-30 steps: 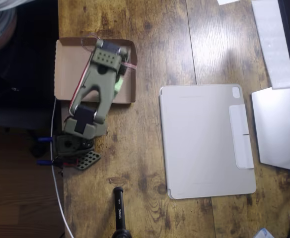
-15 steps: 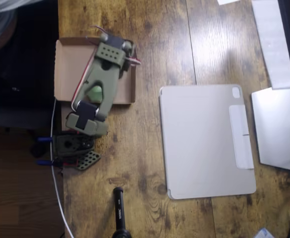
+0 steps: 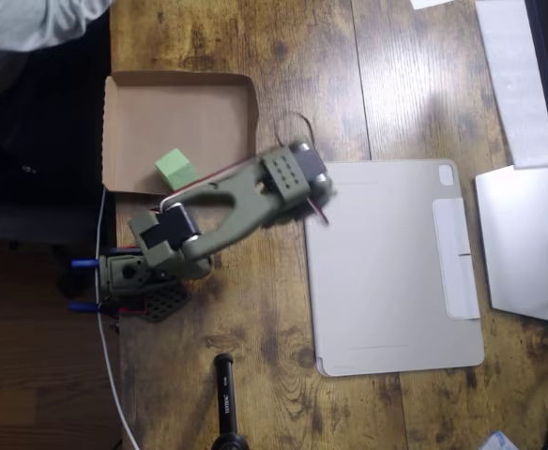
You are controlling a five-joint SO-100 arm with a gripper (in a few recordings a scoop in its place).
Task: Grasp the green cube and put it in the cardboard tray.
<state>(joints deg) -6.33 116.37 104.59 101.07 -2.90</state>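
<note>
In the overhead view the light-green cube [image 3: 174, 170] lies on the bottom of the brown cardboard tray [image 3: 199, 108], near its lower edge, with nothing touching it. The olive-green arm reaches from its base to the right, clear of the tray. Its gripper [image 3: 298, 175] end hangs over the table at the top-left corner of the grey cover. The wrist block hides the fingers, so their state is not visible.
A grey tablet cover [image 3: 391, 267] lies right of the arm. A black cylindrical object [image 3: 225, 403] stands at the bottom edge. White items [image 3: 523, 244] sit at the far right. The arm's base [image 3: 143, 278] is at the table's left edge, and a person's sleeve [image 3: 30, 23] shows top left.
The arm has swung out of the tray and to the right, toward the grey cover. The cube, earlier half hidden under the arm, now lies in plain sight in the tray.
</note>
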